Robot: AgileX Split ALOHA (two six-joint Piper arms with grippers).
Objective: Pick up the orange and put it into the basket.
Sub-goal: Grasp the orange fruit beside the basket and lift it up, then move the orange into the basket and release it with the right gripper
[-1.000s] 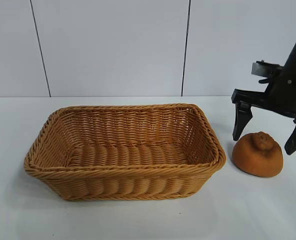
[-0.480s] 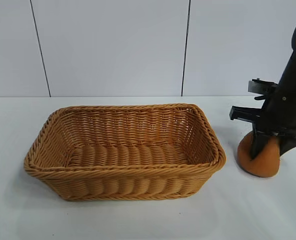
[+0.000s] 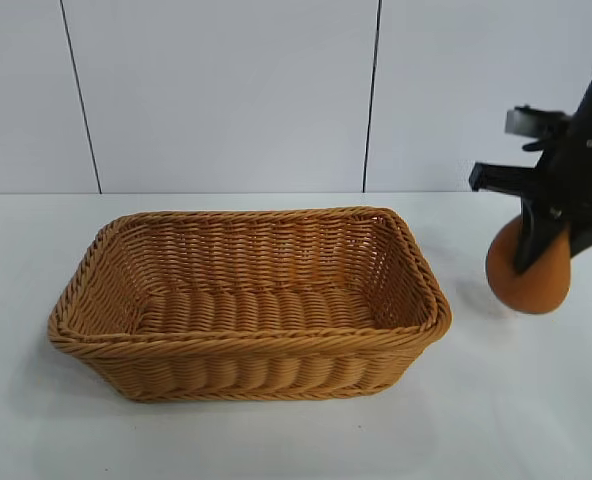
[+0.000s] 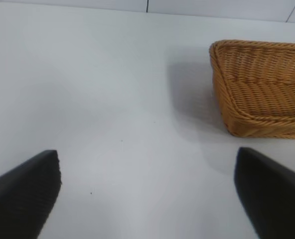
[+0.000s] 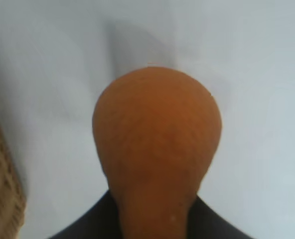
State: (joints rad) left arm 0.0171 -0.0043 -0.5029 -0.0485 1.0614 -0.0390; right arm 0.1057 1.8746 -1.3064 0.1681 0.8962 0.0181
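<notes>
Orange [image 3: 529,285] pinched in right gripper [image 3: 546,250] jaws above table [image 3: 276,440], beside basket [image 3: 246,345]; left jaws spread.

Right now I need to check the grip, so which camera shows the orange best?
The right wrist view: the orange fills it, squeezed between the right hand's fingers above the table. The exterior view shows the orange held clear of the table beside the basket, partly covered by the right hand. The left wrist view misses it.
</notes>
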